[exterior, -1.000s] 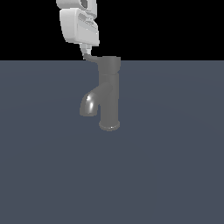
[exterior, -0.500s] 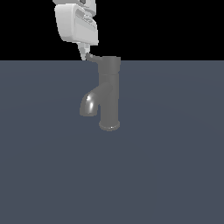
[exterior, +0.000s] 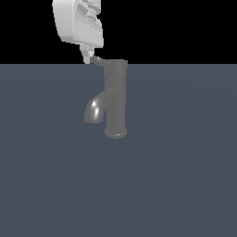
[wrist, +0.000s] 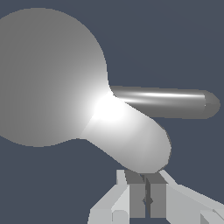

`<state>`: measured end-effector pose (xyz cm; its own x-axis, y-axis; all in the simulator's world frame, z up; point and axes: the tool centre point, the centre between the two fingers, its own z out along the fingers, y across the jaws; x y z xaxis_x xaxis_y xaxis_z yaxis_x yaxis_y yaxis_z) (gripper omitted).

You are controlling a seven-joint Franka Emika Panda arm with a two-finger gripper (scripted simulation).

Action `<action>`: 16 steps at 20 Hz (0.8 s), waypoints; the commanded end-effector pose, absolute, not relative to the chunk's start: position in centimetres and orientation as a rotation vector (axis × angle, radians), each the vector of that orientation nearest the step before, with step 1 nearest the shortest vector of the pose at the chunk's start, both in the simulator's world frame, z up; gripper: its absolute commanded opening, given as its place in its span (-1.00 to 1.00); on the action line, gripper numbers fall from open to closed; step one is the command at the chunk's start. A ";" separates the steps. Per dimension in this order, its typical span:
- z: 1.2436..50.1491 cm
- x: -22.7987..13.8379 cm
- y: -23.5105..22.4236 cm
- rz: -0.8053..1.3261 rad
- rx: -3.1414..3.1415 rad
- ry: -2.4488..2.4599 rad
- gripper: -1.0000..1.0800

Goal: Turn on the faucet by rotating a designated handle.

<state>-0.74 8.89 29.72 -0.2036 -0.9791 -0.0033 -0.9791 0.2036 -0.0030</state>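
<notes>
The grey faucet (exterior: 115,99) stands upright on the dark surface, its shiny spout (exterior: 94,111) curving down toward the exterior view's left. Its handle (exterior: 115,65) is a flat cap on the column with a thin lever (exterior: 97,60) pointing left. My white gripper (exterior: 86,56) hangs above and left of the cap, shut and holding nothing, with its fingertips at the lever's tip. In the wrist view the cap (wrist: 48,74) is a large disc. The lever (wrist: 131,142) reaches toward my gripper (wrist: 146,199), and the spout (wrist: 166,103) shows beside it.
A flat dark grey-blue surface (exterior: 185,185) carries the faucet's flared base (exterior: 115,134). No other objects show.
My gripper has drifted slightly up and toward the exterior view's left, staying at the lever's tip. The lever has turned slightly; the rest of the faucet looks unchanged.
</notes>
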 end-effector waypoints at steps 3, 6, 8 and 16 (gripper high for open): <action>29.7 -1.1 8.4 -0.002 -1.980 2.436 -1.00; 29.7 -1.8 7.2 -0.001 -1.977 2.439 -1.00; 29.7 -2.2 6.4 -0.001 -1.975 2.441 -1.00; 29.7 -4.0 2.9 0.000 -1.966 2.450 -1.00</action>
<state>-3.68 6.25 29.72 -0.1695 -0.9855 -0.0050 -0.9855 0.1695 -0.0026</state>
